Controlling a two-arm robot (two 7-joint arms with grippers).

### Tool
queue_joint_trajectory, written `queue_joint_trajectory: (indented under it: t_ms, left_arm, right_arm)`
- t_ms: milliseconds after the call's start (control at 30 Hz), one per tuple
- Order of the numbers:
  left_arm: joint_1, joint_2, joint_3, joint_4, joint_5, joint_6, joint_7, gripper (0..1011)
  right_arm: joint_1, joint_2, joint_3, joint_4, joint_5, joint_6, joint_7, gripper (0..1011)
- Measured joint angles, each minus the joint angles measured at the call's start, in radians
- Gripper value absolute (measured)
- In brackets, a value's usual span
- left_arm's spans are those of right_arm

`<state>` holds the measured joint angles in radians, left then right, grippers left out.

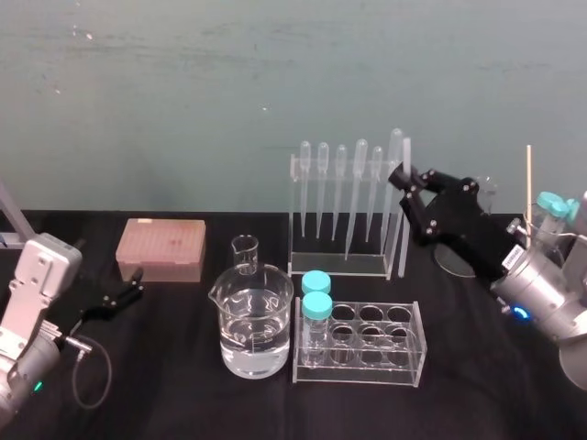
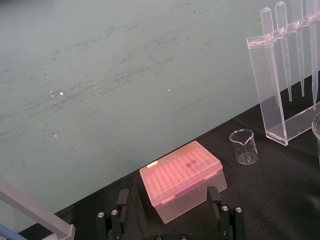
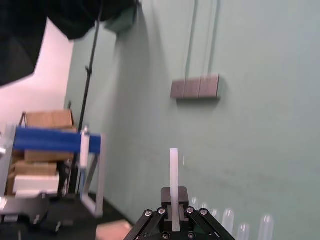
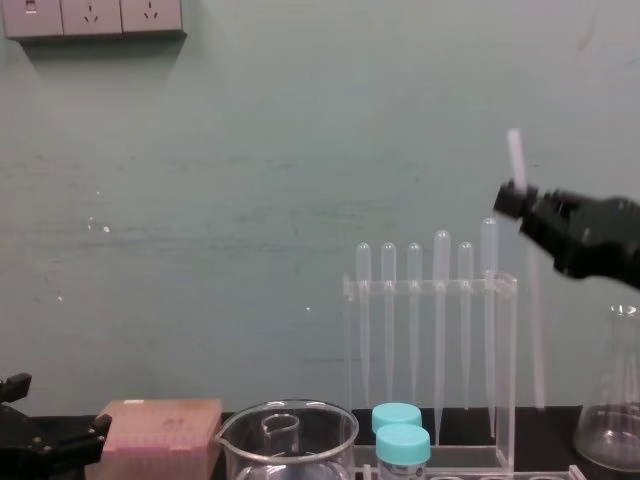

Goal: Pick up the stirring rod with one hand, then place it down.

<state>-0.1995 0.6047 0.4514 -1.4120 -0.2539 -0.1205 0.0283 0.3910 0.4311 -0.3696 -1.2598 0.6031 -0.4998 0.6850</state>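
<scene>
My right gripper [image 1: 404,179] is shut on the stirring rod [image 1: 404,215], a thin translucent-white rod held nearly upright just right of the pipette rack [image 1: 339,206]. In the chest view the stirring rod [image 4: 533,320] runs from above the right gripper [image 4: 508,198] down just right of the rack's right end, and its lower tip looks to be near the table. The right wrist view shows the rod [image 3: 174,167] sticking out between the fingers of the right gripper [image 3: 174,202]. My left gripper [image 1: 128,293] rests low at the left, open, in front of the pink box [image 2: 182,177].
A beaker of water [image 1: 254,325] and a small beaker [image 1: 245,252] stand mid-table. A clear tube rack [image 1: 367,348] holds two blue-capped tubes. The pink tip box [image 1: 160,247] is at the left, a glass flask [image 4: 610,425] at the far right.
</scene>
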Motion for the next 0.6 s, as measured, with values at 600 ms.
queue_joint_trajectory:
  t_ms: [600]
  left_arm:
    - [0.000,0.000,0.000,0.000,0.000,0.000,0.000,1000]
  right_arm:
    - [-0.039,-0.015,0.049,0.064,0.096,0.012,0.107,69]
